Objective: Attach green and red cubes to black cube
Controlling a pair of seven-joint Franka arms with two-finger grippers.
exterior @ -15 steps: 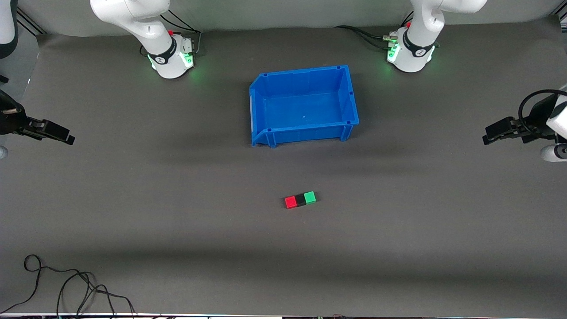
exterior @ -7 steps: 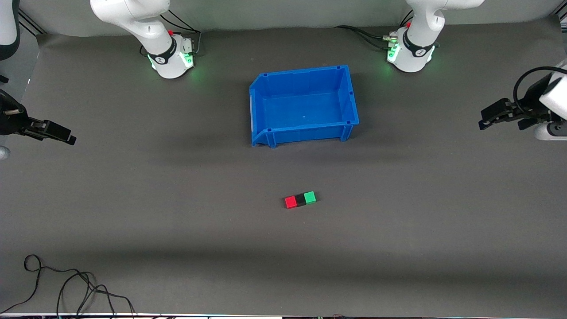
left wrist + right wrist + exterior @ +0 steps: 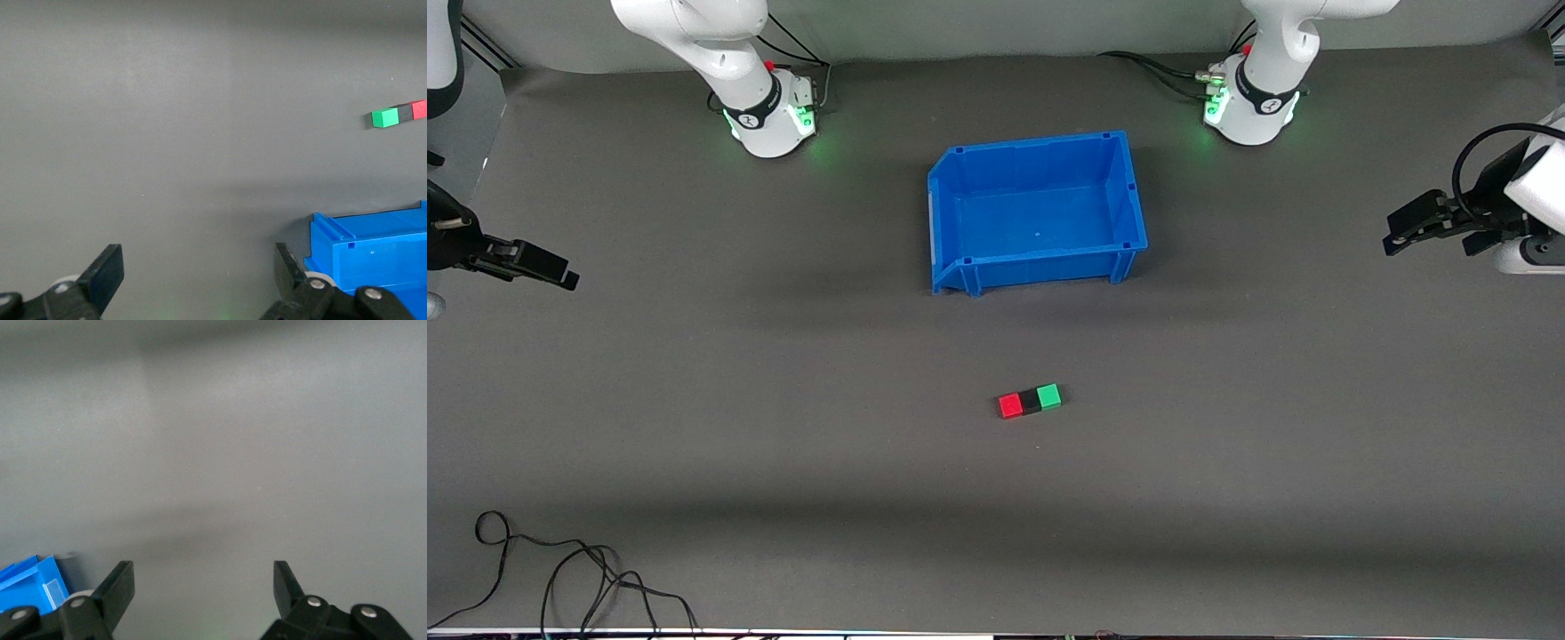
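Note:
The red cube (image 3: 1010,406), the black cube (image 3: 1031,401) and the green cube (image 3: 1049,396) lie joined in one short row on the grey mat, nearer the front camera than the blue bin (image 3: 1036,258). The row also shows in the left wrist view: green (image 3: 385,117), black (image 3: 404,113), red (image 3: 419,109). My left gripper (image 3: 1391,242) is open and empty, up over the mat at the left arm's end of the table. My right gripper (image 3: 567,279) is open and empty over the mat at the right arm's end. Both are far from the cubes.
The blue bin has nothing in it and stands between the two arm bases; corners of it show in the left wrist view (image 3: 373,253) and the right wrist view (image 3: 33,583). Black cables (image 3: 560,578) lie at the mat's front corner on the right arm's side.
My left gripper has risen and moved slightly toward the back of the table. My right gripper has barely moved. The three cubes have stayed put.

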